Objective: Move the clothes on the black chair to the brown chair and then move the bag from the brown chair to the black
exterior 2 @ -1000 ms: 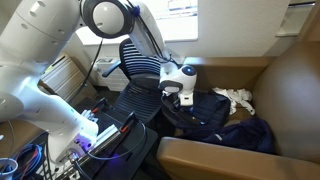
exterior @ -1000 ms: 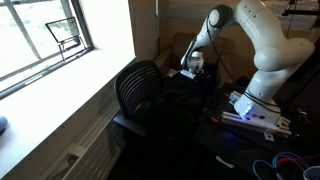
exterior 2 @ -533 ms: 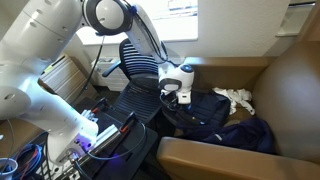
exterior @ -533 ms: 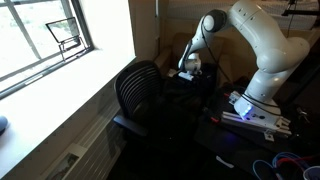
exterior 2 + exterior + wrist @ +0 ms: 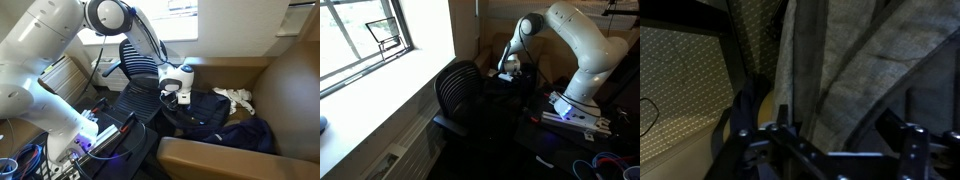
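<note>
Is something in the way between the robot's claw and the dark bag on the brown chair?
Nothing that I can see. In an exterior view the gripper hangs right at the edge of the bag, which lies on the brown chair. The whitish clothes lie further back on the seat, beside the bag, not between the two.
</note>
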`<state>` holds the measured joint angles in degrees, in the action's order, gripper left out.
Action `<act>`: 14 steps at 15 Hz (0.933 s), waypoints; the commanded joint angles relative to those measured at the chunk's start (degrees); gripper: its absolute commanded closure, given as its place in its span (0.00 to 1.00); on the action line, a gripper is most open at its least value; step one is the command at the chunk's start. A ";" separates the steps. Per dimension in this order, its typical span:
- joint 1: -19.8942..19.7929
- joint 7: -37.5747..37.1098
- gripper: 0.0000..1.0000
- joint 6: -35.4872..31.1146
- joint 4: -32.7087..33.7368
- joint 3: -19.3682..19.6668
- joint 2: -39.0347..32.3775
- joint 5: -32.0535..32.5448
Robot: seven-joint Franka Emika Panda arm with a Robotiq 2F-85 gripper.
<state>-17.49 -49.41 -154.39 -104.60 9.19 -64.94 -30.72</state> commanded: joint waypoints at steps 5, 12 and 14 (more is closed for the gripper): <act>0.03 -0.84 0.69 -0.50 1.08 0.06 -0.59 -0.61; -3.23 -1.64 1.00 -2.41 1.01 -0.12 1.05 -3.33; -4.49 -2.17 0.98 -6.58 0.19 0.49 2.23 -6.47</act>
<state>-19.30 -51.55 -156.66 -103.16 9.60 -64.79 -33.68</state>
